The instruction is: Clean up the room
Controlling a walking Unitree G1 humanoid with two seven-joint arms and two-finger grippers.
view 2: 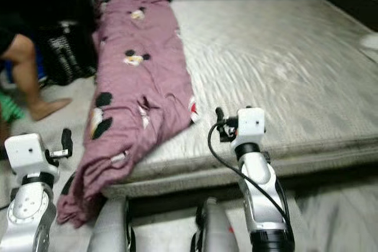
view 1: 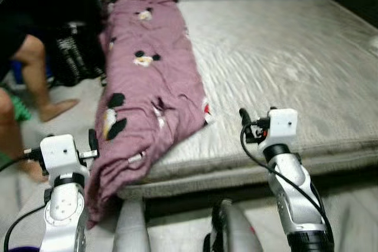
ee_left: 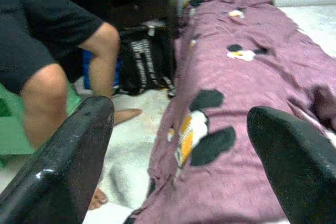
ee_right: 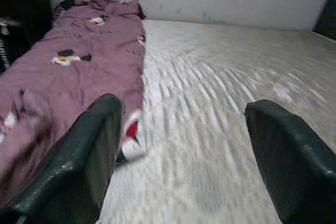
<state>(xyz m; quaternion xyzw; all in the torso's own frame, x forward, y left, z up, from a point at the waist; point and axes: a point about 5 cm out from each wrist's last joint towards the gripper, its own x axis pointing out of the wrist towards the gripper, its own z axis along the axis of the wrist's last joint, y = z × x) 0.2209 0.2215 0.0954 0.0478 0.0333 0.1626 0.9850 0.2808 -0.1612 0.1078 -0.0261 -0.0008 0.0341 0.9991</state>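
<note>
We see a mauve blanket (view 1: 147,81) printed with black, white and yellow cartoon patches, rumpled and bunched into one long heap. It lies on the bare grey mattress (view 1: 283,69) ahead of both grippers, along the mattress's left side, and its near end spills over the front edge and hangs just beside our left gripper (ee_left: 181,156). That gripper has its fingers spread wide with nothing between them. Our right gripper (ee_right: 184,156) is likewise spread and empty, held over the mattress's front edge with the blanket off to its left. Left of the left gripper a person's bare legs (view 1: 35,81) stand on the floor, with a dark bag (ee_left: 144,61) beyond. The blanket's long axis runs away from us, from the front edge toward the wall.
</note>
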